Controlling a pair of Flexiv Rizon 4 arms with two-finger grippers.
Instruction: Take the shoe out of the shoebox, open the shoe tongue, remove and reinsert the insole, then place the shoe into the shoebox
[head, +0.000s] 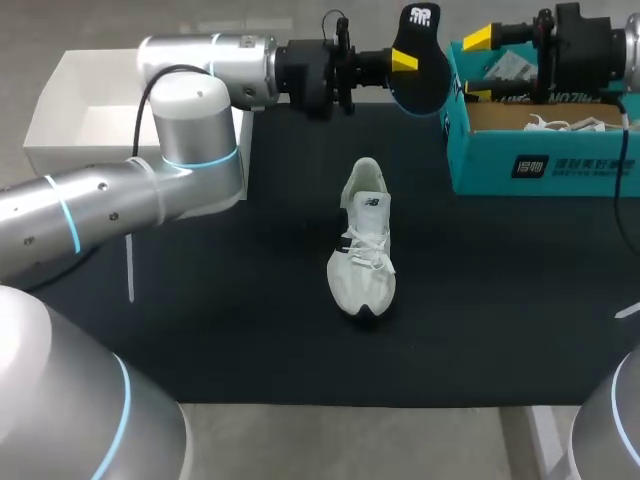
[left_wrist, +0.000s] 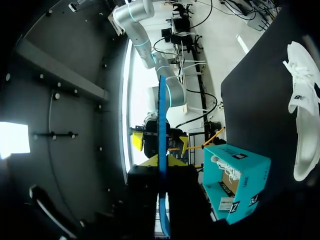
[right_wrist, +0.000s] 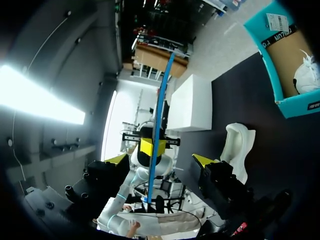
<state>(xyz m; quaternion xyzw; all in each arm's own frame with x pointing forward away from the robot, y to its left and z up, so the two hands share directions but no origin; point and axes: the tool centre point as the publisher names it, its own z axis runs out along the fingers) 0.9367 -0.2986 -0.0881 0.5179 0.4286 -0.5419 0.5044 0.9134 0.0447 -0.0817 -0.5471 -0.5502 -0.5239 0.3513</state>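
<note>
Insole (head: 424, 72) upright, seemingly in left hand (left_wrist: 162, 162)

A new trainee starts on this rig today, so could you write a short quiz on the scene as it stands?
1. True or false: the shoe stands on the black mat, outside the teal shoebox.
2. Which tool grips the insole? A left tool, B right tool, C neither.
3. Fill in: the right tool is ____.
Key: 1 true; 2 A; 3 open.
</note>
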